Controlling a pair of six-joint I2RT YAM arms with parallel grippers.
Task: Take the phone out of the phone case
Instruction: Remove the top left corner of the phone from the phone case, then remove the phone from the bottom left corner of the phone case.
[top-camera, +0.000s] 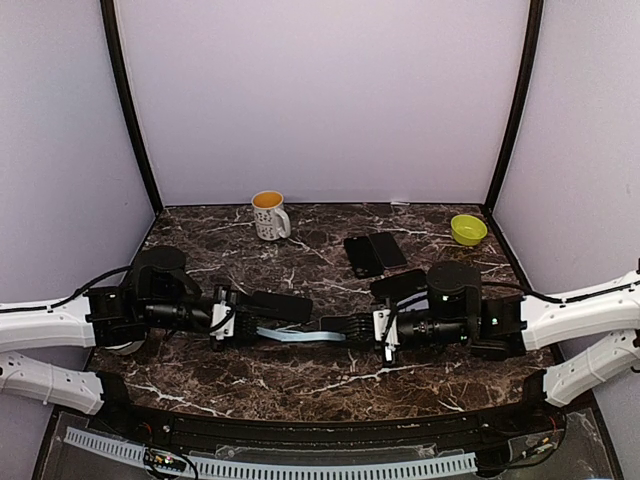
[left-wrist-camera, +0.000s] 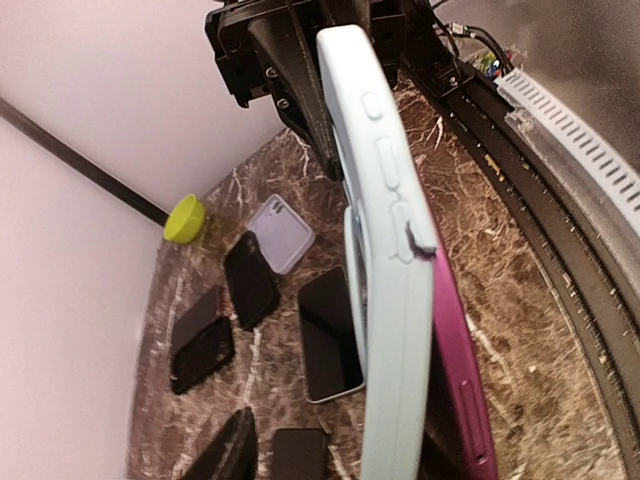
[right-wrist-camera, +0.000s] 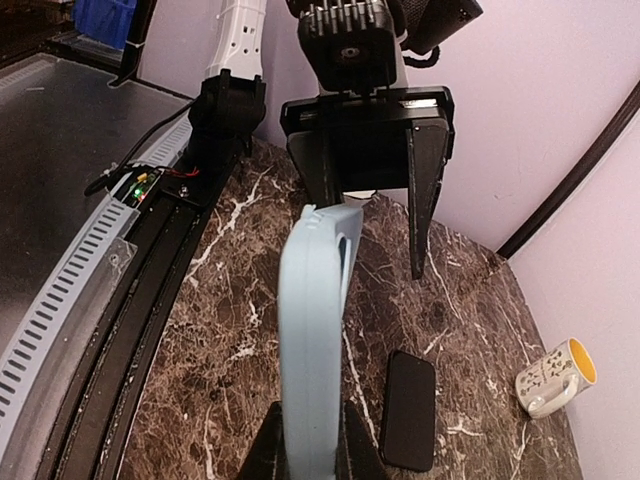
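Pale lavender walls (top-camera: 320, 90) box it in on three sides, black poles (top-camera: 132, 110) run up the back corners, tabletop (top-camera: 300, 372) is dark brown marble-look with white veins. Soft, even lighting.

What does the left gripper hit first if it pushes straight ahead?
The light blue phone case, whose near end sits between the left gripper's spread fingers. Behind it, the right gripper faces it head-on, clamped on the case's other end.

One mug (top-camera: 270, 214). To its right: one green bowl (top-camera: 468, 229), one pale blue phone case (top-camera: 300, 334) holding one magenta phone (left-wrist-camera: 455, 380), at least four dark phones (top-camera: 363, 256), and one clear case (left-wrist-camera: 281, 232).
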